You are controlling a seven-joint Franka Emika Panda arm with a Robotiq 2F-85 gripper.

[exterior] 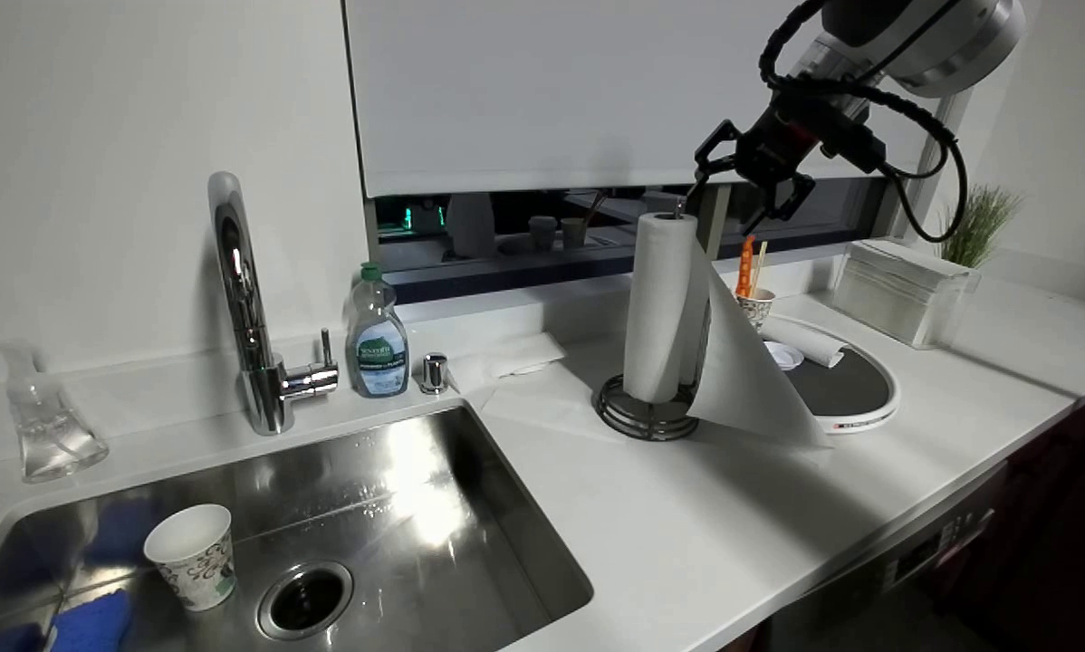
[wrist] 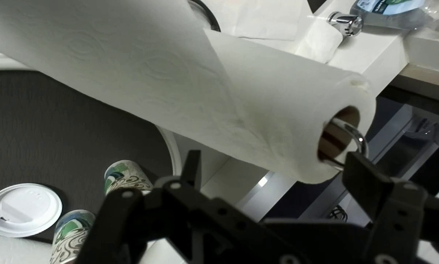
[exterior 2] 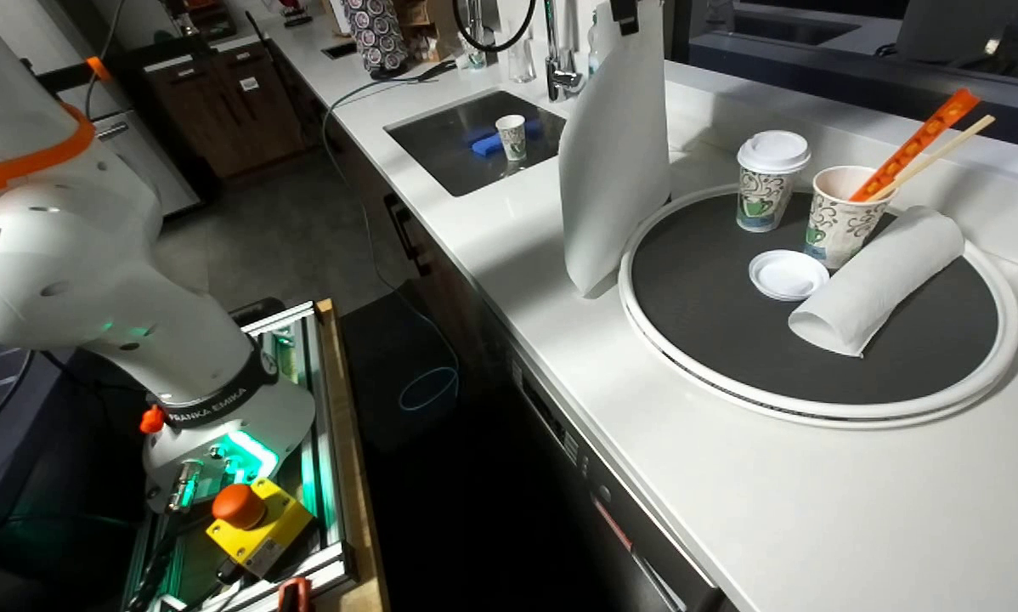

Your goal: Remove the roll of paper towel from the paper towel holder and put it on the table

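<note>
White paper: one roll of paper towel (exterior: 658, 308), upright, seated on the paper towel holder (exterior: 638, 424), with a loose sheet (exterior: 746, 367) flaring off one side. Holder: round base of dark wire, standing on the table (exterior: 615, 507), a smooth white countertop; bright metal loop (wrist: 358, 138) projecting from the roll's hollow core.

Arm (exterior: 932, 45), one: in an exterior view, extending from the upper right corner, its end sloping down and leftward above the countertop; black cable (exterior: 767, 63) looped about the wrist. White base (exterior 2: 229, 425), on a metal-edged stand (exterior 2: 330, 459) beside the counter.

Gripper (exterior: 722, 214), one, black: aslant, near the level of the roll's upper end, tips angled down. Fingers (wrist: 366, 179): parted wide, released.

Roll relative to fingers: top end near the tips. In the wrist view, the finger at the right stands just beside the metal loop, contact cannot be told; its mate shows past the roll's edge, near the rim of a round dark tray (wrist: 76, 117) as seen there. Roll body runs toward the upper left, the sheet lying across it.
</note>
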